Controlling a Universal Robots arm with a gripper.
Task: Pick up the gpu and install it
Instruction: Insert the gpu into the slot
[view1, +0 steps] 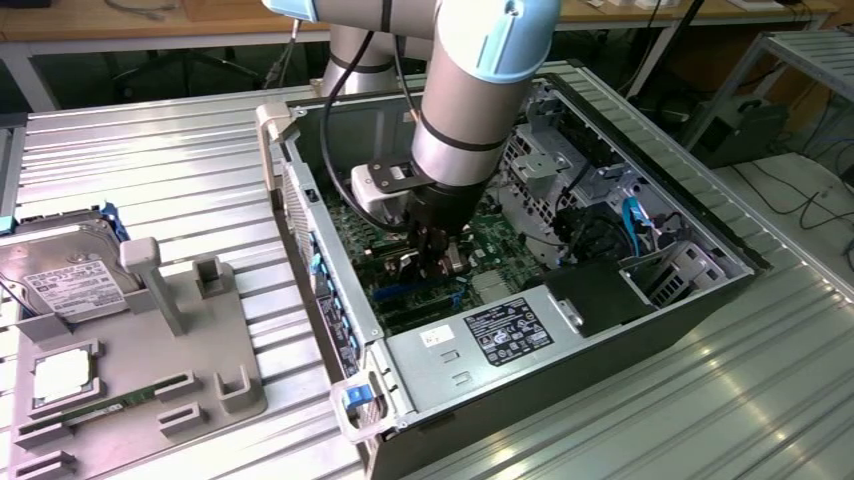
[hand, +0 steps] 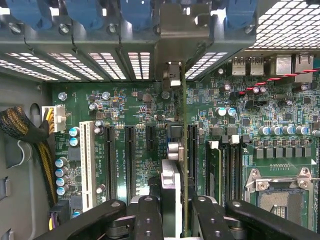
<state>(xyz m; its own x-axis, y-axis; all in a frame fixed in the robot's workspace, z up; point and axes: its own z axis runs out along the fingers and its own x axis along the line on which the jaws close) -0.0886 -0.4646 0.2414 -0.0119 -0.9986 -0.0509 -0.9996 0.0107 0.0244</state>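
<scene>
Gripper (hand: 172, 210): clenched on the gpu, one black finger (hand: 147, 217) on each side of the card, down inside the open case.
Gpu (hand: 183, 150): held edge-on and upright between the fingers, silver end bracket toward the rear slot wall; lower edge at the motherboard, just beside a black expansion slot; seated or not, cannot tell.
Motherboard (hand: 135, 105): green, lying flat under the card; black expansion slots counted either side of it, plus one white slot (hand: 87, 162) farther off.
Obstacles near card: braided black-and-yellow cable bundle (hand: 30, 145) at one edge of the board; one bare CPU socket (hand: 280, 197) at the other; red-and-black twisted wire (hand: 270, 80) near the rear ports.
Rear slot wall (hand: 75, 62): perforated metal covers, blue clips above.
Case (view1: 441, 375): black tower on its side, side panel off, arm reaching in from above.
Power supply (view1: 514, 330): one, labelled, at the near end of the case.
Parts tray (view1: 147, 390): grey, at the exterior view's left, well apart from the case.
Hard drive (view1: 60, 275): one, silver, white label, resting on the tray.
</scene>
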